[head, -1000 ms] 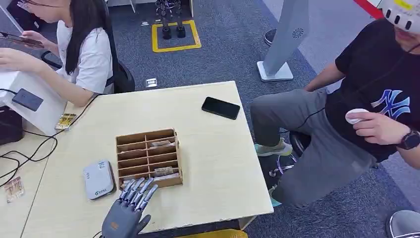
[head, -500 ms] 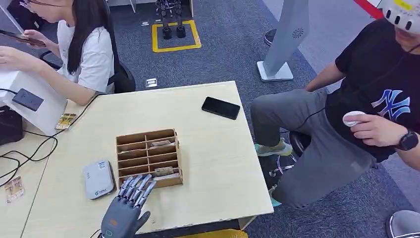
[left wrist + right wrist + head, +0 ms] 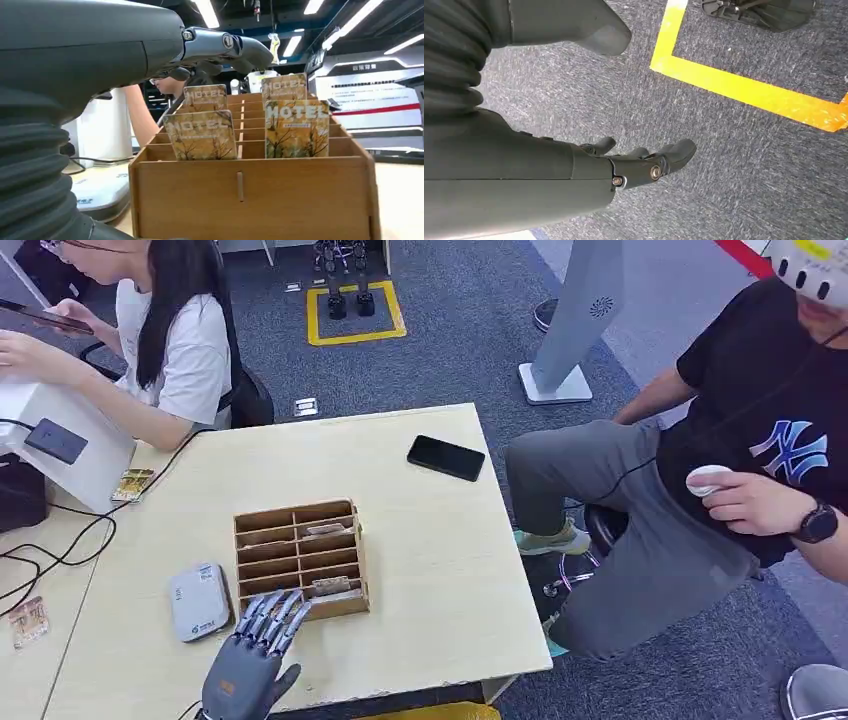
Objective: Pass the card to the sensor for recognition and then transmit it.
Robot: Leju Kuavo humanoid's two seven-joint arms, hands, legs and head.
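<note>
Left hand (image 3: 243,672) low at the near edge of the surface (image 3: 430,570), palm down, fingers (image 3: 272,616) spread apart and straight, empty. Reaches toward the near wall of the wooden organizer (image 3: 300,558), fingertips just at its front left corner; cannot tell from the head view whether touching. Seen from the left wrist, fingers stretched out above the front rows of compartments, gripping nothing.

Standing upright in the organizer's slots, several cards printed "MOTEL": front-left card (image 3: 201,135) and front-right card (image 3: 297,128) in the nearest row, on either side of the middle divider, with two more cards (image 3: 205,95) behind them in farther rows. None of them held.

Just beside the organizer on its left, flat on the surface: the grey-white sensor (image 3: 198,601), close to the left hand but apart from it.

Right hand (image 3: 589,172) hanging over grey carpet (image 3: 734,170), fingers loosely bent, thumb held away from them, nothing in the grasp. Yellow floor tape (image 3: 744,90) beyond it.

Farther back on the surface, near the right edge, a black phone (image 3: 446,457). At the left side, two loose cards (image 3: 132,483) lying flat, well apart from each other, near black cables (image 3: 60,540) and a white box (image 3: 80,455). Seated at the far left, a person in a white shirt (image 3: 190,350); seated at the right, a person in a black shirt (image 3: 770,410) holding a small white object (image 3: 708,478).
</note>
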